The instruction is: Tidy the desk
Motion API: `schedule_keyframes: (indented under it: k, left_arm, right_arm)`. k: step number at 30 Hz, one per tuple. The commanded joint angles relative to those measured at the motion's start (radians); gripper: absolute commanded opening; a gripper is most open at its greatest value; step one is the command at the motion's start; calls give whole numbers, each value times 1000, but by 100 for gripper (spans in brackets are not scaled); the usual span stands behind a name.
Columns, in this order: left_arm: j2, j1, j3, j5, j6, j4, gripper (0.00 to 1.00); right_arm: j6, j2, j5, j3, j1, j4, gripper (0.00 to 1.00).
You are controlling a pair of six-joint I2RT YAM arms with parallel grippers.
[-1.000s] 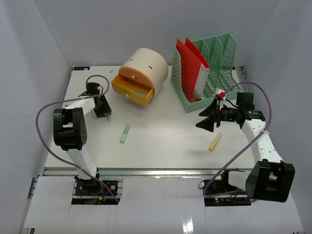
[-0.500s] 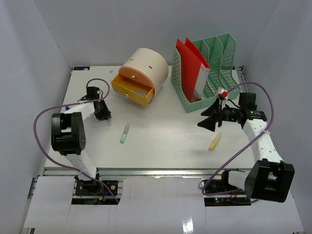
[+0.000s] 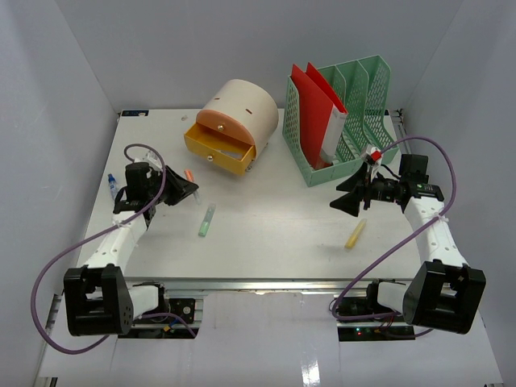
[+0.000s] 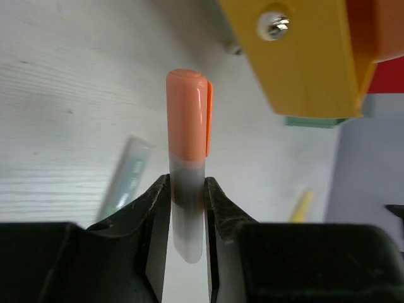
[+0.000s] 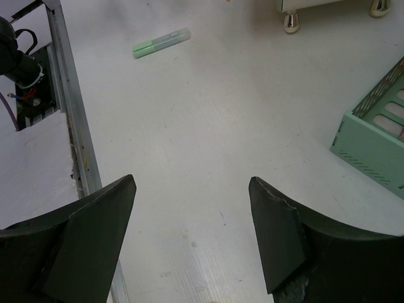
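The white desk [image 3: 274,230] holds a green highlighter [image 3: 208,218] left of the middle and a yellow highlighter [image 3: 355,234] to the right. My left gripper [image 3: 190,185] is shut on an orange-capped highlighter [image 4: 188,132], held above the desk in front of the open yellow drawer [image 3: 219,151]; its cap also shows in the top view [image 3: 189,174]. My right gripper [image 3: 345,200] is open and empty, held above the desk near the yellow highlighter. In the right wrist view the green highlighter [image 5: 161,42] lies far ahead of its fingers [image 5: 278,233].
A beige round organiser [image 3: 240,109] stands over the yellow drawer at the back. A green file rack [image 3: 339,113] holds red folders [image 3: 314,105] at the back right. A small blue-capped item [image 3: 114,183] lies at the left edge. The aluminium rail [image 3: 242,282] runs along the front.
My left arm has swung back towards the near left and now holds the orange highlighter off the desk. My right gripper has shifted slightly right.
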State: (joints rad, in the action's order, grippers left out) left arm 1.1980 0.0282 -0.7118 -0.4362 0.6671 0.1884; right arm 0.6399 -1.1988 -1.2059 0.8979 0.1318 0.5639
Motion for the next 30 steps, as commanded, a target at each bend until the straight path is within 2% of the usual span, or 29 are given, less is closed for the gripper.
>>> schedule_keyframes:
  k: [1,4,11,19,22,25,26,30]
  left_arm:
    - [-37,-12,15,-176,317,-259,0]
    - [-3,-60,-58,-156,430,-330,0]
    - [200,-139,-294,-52,536,-359,0]
    - [325,-151,-374,58,621,-359,3]
    - [343,-151,-383,87,633,-356,10]
    - [362,-151,-398,94,635,-356,30]
    - [369,-151,-406,93,634,-354,32]
    - [409,-151,-453,66,614,-339,59]
  right_arm:
    - [13,-5,0,-16,6,-40,79]
    - [14,-7,12,-24,7,-47,79]
    - [14,-5,31,-33,14,-57,79]
    - [15,-1,26,-31,25,-55,79]
    - [15,-1,26,-31,25,-53,79]
    - [17,1,28,-30,26,-53,79]
    - [17,1,28,-30,26,-53,79]
    - [21,-1,32,-31,26,-49,79]
